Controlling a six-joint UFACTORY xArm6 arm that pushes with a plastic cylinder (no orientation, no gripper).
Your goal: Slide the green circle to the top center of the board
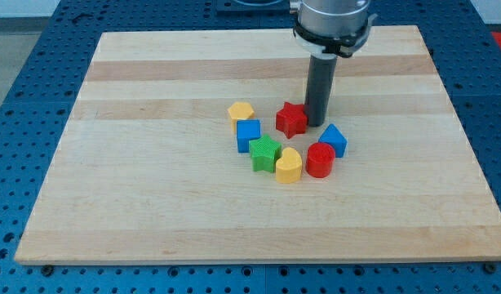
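Touching red star [291,119], my tip [316,123]; blue block [334,139] just below.

A red star block [291,119] sits near the counter [152,204] centre. Left of it: yellow block [241,111], blue cube [248,135]. Lower right: blue block [333,140], red cylinder [320,159], yellow heart (beside the cylinder) [288,166].
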